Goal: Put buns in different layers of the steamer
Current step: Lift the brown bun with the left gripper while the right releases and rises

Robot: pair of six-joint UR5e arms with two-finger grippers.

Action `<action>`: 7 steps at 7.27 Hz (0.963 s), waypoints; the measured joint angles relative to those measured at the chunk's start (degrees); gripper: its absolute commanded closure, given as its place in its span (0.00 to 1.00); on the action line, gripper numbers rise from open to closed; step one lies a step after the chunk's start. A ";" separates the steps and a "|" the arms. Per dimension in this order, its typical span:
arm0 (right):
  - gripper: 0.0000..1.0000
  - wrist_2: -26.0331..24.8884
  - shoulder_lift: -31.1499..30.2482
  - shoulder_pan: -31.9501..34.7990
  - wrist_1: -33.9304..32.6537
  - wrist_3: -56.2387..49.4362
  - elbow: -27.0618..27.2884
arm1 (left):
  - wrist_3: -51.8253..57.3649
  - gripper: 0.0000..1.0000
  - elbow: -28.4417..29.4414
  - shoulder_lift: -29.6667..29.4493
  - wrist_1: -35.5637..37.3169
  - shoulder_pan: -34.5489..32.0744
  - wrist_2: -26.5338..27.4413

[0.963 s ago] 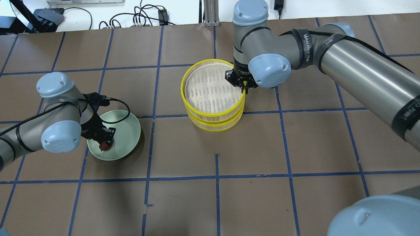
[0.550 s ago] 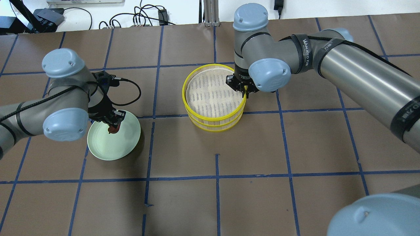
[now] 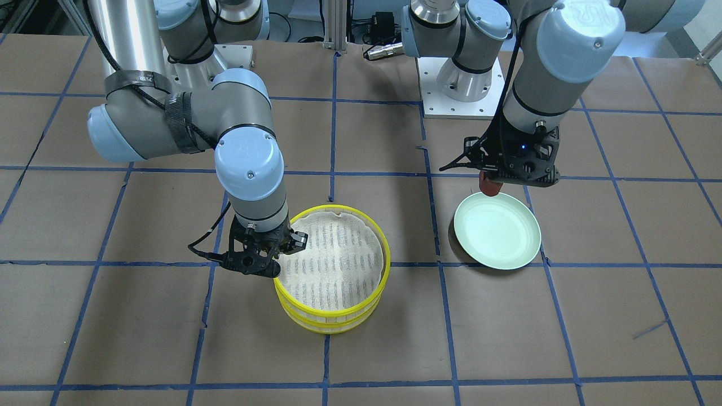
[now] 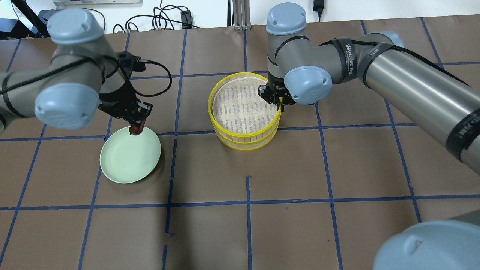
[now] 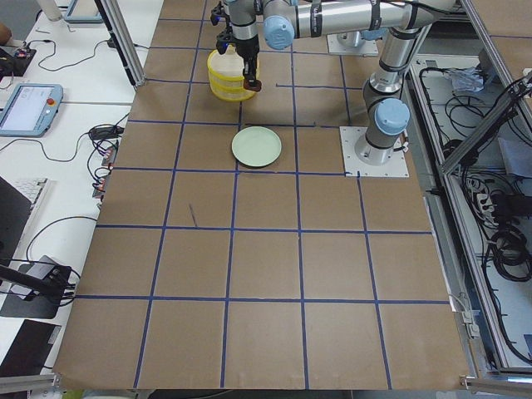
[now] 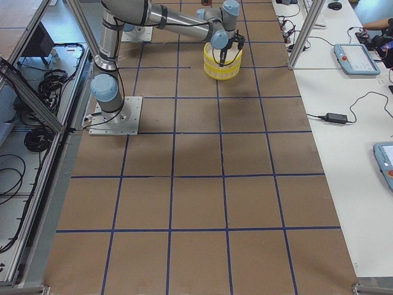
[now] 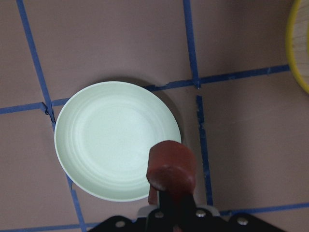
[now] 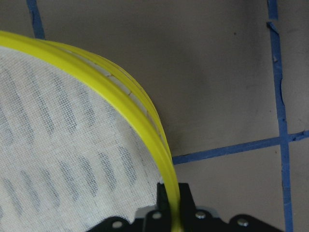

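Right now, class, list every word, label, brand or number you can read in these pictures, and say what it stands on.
"WANJEED", last letters unsure: on the black strap around the right arm.
A second strap beside it: white print, too blurred to read.
A third strap near the overhead view's right edge: print cut off, unreadable.
No text seen on the steamer, plate or reddish-brown bun.

Inside of lower steamer tier (image 4: pixel 245 145) covered by upper tier (image 4: pixel 243 134). Left pincer (image 7: pixel 170 198): tips hidden behind reddish-brown bun (image 7: pixel 171 164). Right pincer (image 8: pixel 172 203): body cut by wrist view's bottom edge. Exterior left view: bun too small to make out.
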 measured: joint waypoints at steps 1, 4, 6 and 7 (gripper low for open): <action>0.59 -0.01 0.14 -0.01 0.03 0.42 0.03 | 0.34 0.99 0.62 0.65 -2.04 -0.11 -0.89; 0.03 -0.03 0.20 -0.05 0.04 1.55 -0.09 | 3.27 0.99 1.01 1.86 -2.82 0.53 -2.73; 0.00 0.10 -0.70 -0.92 0.06 -0.68 -0.55 | 4.52 0.99 1.21 1.95 -2.56 0.88 -2.86; 0.00 0.08 -2.96 -2.92 1.80 -5.11 -1.20 | 4.69 0.99 1.21 1.97 -2.44 0.91 -2.91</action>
